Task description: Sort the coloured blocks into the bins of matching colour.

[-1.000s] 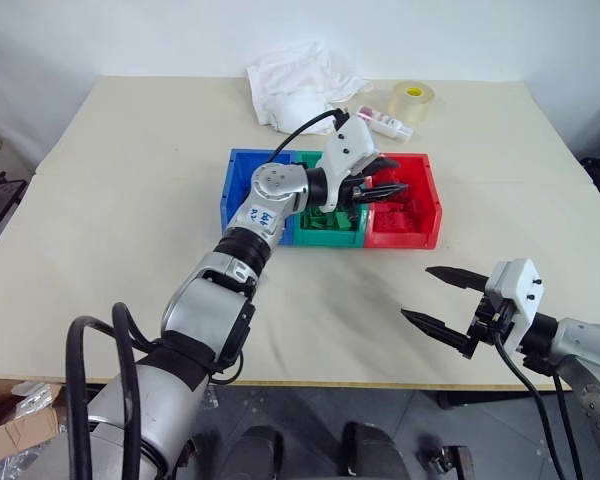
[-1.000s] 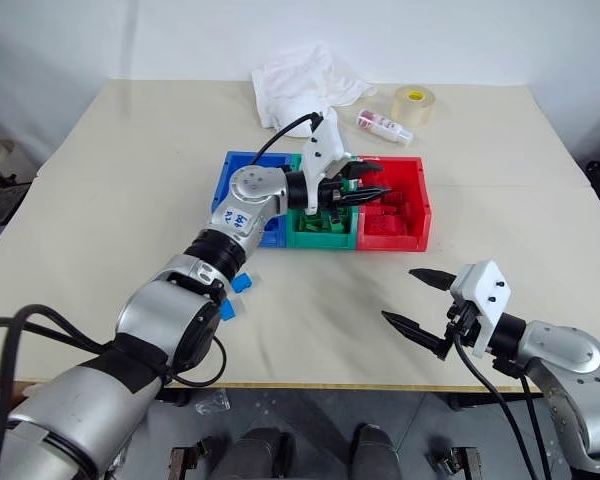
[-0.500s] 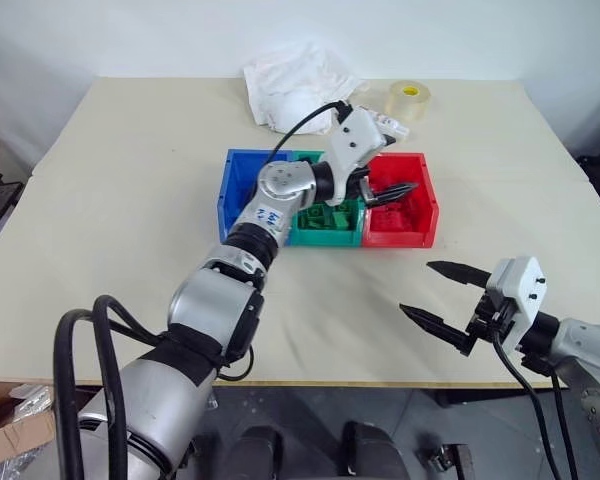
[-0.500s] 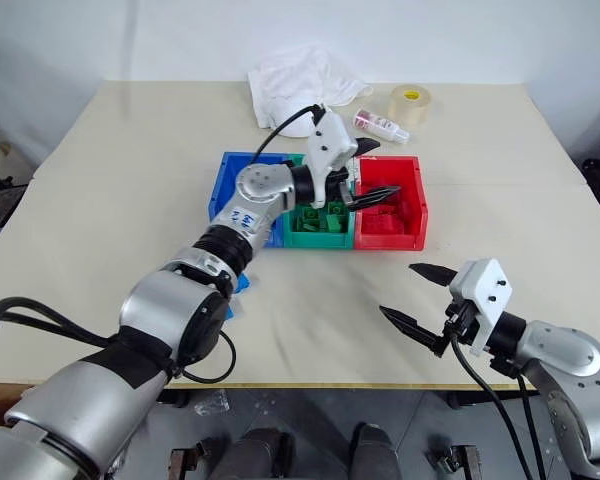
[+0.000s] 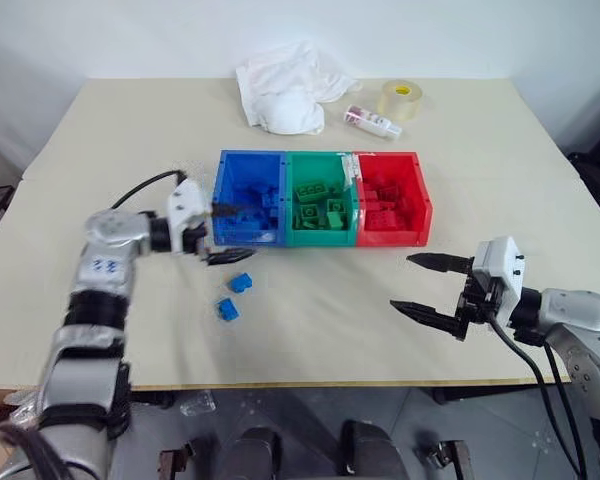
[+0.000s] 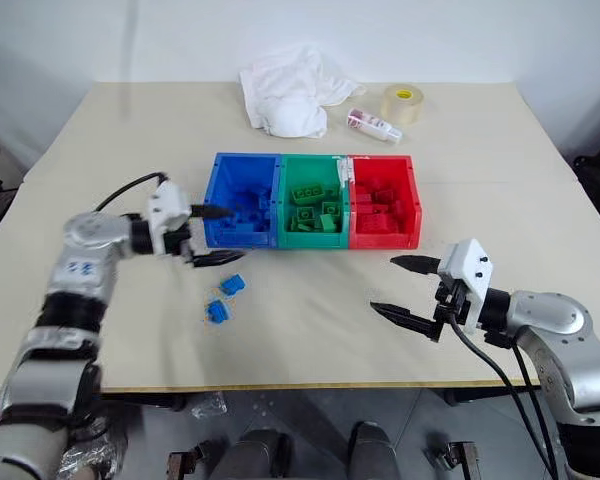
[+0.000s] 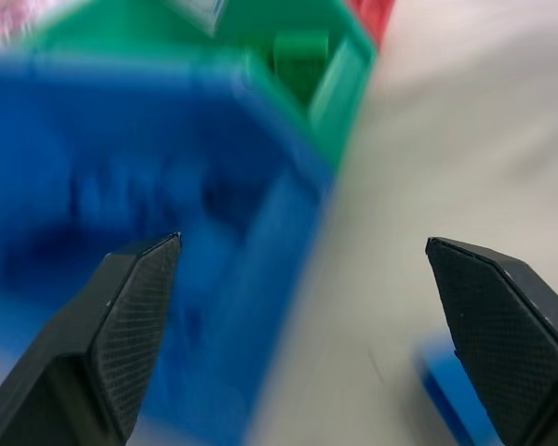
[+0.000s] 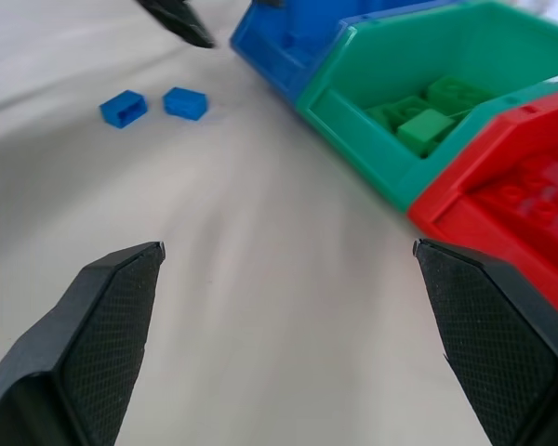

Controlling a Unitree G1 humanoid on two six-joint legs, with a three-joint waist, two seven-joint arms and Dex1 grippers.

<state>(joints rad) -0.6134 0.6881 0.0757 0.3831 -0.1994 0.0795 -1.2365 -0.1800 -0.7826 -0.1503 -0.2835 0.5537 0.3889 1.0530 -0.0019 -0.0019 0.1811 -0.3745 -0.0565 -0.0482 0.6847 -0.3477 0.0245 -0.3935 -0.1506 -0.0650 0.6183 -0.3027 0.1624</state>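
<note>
Swung back from over the red bin [image 5: 390, 213], the left gripper [image 5: 220, 233] now hangs spread and empty beside the blue bin [image 5: 248, 213]. Right gripper [image 5: 430, 285] hovers spread near the table's front edge. Two blue blocks [image 5: 234, 296] lie on the table. No writing is legible.

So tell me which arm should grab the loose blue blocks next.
Left. Its open left gripper hovers near the two blue blocks on the table; the right gripper, also open, sits far across.

Two blue blocks [image 6: 225, 297] lie on the table [image 6: 310, 320] before the blue bin [image 6: 242, 212], near the left gripper's [image 6: 210, 236] spread fingers [image 6: 218, 259].
</note>
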